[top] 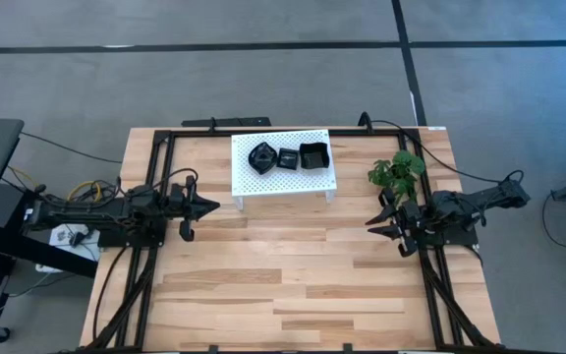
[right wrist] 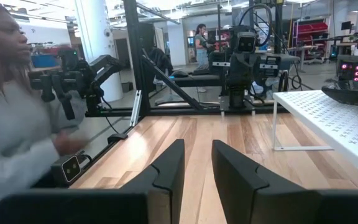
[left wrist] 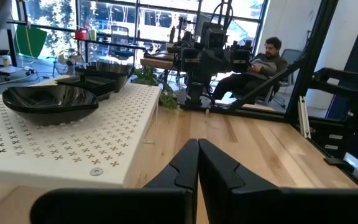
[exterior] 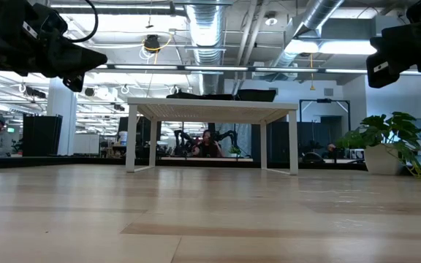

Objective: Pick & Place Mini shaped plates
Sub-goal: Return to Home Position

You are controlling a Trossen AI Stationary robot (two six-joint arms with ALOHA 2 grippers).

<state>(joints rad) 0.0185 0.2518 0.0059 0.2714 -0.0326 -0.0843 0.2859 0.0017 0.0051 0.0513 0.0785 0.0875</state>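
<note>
Three black mini shaped plates lie on top of the white perforated rack [top: 283,179] at the table's far middle: a round wavy-rimmed one [top: 261,157], a small square one [top: 289,157] and a larger square one [top: 313,155]. The left wrist view shows the round plate [left wrist: 50,102] nearest, with the square ones [left wrist: 101,74] behind it. My left gripper [top: 212,205] hovers shut at the table's left side, pointing level toward the right, its fingertips [left wrist: 197,163] together. My right gripper [top: 376,224] hovers open at the right side, pointing left, with nothing between its fingers [right wrist: 197,163].
A small green plant [top: 398,172] stands by the right arm, right of the rack. A person [right wrist: 11,112] stands close to the table's near side, one hand near its black frame. Bare wood [top: 283,275] stretches between the arms and toward the near edge.
</note>
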